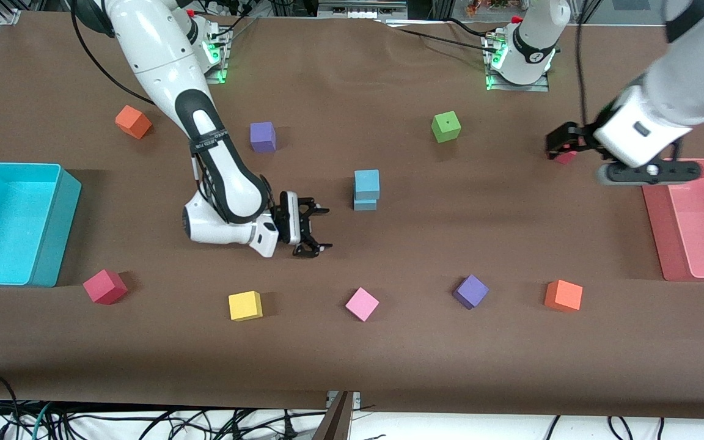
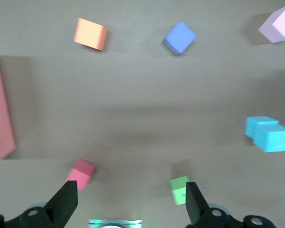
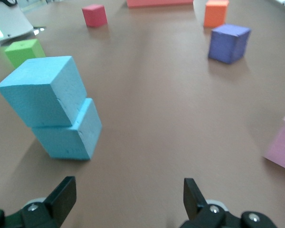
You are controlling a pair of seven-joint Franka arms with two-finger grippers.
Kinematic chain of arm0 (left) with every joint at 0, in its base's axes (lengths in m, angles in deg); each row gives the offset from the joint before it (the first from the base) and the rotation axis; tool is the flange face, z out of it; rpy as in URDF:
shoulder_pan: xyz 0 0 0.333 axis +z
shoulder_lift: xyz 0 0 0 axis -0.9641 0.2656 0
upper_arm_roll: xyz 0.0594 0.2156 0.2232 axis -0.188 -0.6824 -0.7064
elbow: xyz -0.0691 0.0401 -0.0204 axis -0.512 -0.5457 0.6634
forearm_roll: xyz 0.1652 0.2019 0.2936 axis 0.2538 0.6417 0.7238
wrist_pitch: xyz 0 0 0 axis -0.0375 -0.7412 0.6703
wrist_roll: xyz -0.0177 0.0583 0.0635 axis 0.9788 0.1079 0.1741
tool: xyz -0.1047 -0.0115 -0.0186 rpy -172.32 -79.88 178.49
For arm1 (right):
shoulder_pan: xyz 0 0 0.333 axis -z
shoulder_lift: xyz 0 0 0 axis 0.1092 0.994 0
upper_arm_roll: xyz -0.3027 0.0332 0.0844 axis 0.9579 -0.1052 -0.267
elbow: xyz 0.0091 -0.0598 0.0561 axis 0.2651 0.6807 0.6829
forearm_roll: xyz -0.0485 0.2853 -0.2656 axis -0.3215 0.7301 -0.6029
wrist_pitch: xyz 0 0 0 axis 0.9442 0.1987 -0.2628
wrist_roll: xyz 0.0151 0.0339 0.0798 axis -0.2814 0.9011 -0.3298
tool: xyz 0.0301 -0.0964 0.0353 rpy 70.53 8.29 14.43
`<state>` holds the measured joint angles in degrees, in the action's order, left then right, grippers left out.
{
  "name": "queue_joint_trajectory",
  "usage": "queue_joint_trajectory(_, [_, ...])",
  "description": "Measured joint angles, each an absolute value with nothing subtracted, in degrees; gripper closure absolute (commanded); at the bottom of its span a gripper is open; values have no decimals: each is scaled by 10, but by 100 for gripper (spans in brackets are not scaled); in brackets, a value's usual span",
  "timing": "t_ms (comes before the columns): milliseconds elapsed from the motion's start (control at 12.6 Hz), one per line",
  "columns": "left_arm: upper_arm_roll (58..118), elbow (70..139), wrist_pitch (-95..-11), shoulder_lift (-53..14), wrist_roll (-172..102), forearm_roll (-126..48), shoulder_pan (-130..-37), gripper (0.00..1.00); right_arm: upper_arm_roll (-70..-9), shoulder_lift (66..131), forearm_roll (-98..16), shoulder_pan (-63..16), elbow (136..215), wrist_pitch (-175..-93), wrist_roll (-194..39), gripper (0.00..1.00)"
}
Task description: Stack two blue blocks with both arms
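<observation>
We see upper blue block (image 1: 366,181) resting on lower blue block (image 1: 365,203) mid-desk, slightly offset. Right pincer (image 1: 310,229) beside stack, wide, empty. Left pincer (image 1: 563,142) over red cube (image 1: 566,157), wide, empty. We judge stacking done.

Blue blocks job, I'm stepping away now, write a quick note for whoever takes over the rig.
Right hand: open, empty, low over the table beside the stack, toward the right arm's end.
Left hand: open, empty, over a small red cube near the pink tray.
Blue blocks: upper blue block sits on the lower blue block mid-table, slightly twisted and offset, free of both hands.
Done: the stack stands.
Left: probably just pull both arms back; check that the top block sits steady.
</observation>
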<state>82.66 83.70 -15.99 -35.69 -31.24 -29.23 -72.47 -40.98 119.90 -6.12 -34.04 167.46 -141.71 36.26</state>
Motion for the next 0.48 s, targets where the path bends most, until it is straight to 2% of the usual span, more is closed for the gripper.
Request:
queue_joint_trajectory(238, [730, 892, -198, -392, -377, -292, -768, 0, -363, 1195, -157, -337, 1612, -1372, 224, 0])
queue_joint_trajectory(477, [709, 984, -259, -444, -383, -292, -779, 0, -341, 1193, -256, -335, 1551, -1357, 39, 0])
